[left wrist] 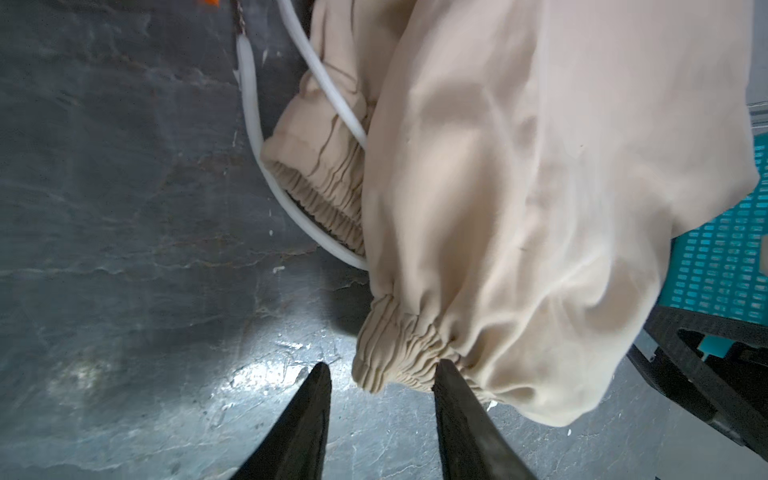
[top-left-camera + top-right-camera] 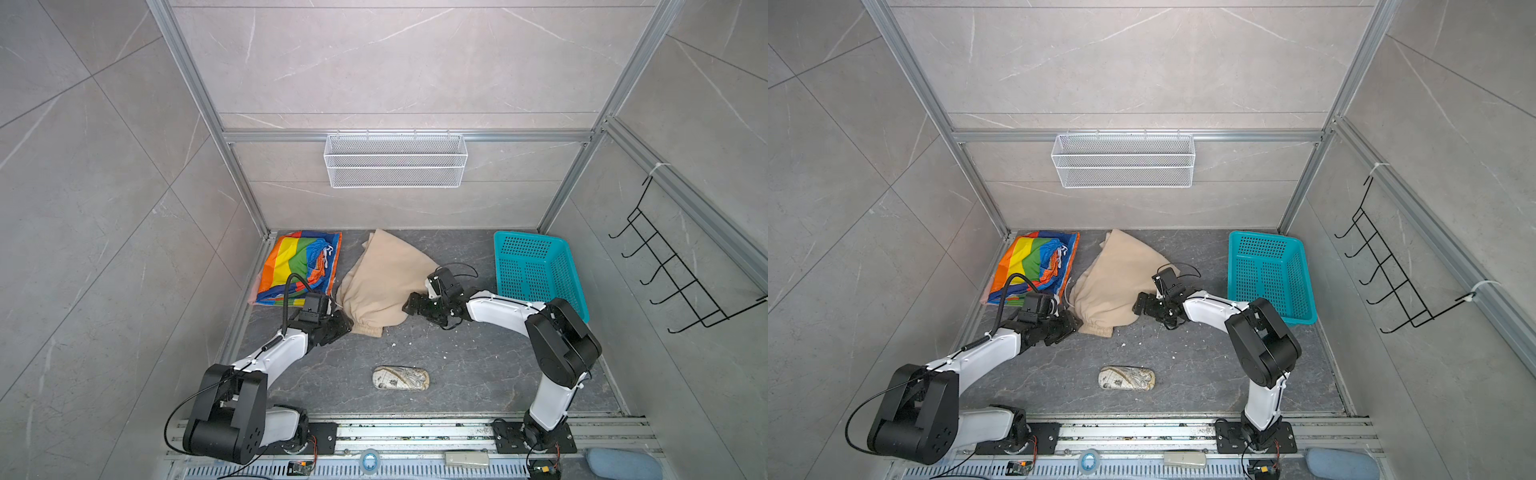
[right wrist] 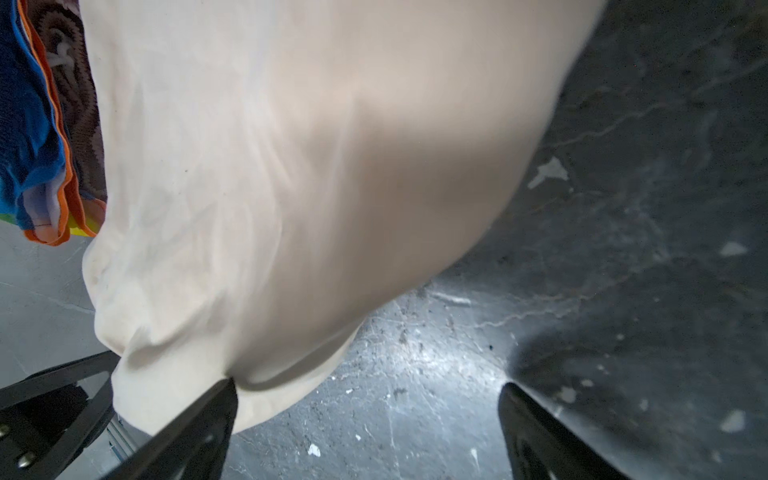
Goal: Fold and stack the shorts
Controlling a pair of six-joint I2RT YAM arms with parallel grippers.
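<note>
Teal basket (image 2: 536,270) sits in the table's (image 2: 457,357) back right corner. Left gripper (image 1: 380,370) half-open around beige shorts' (image 2: 382,278) waistband; right gripper (image 3: 368,385) wide.

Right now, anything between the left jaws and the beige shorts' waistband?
Nothing visible. The left jaws stand apart at the gathered waistband of the beige shorts, one tip touching it. The white drawstring lies beyond, clear of the path.
</note>
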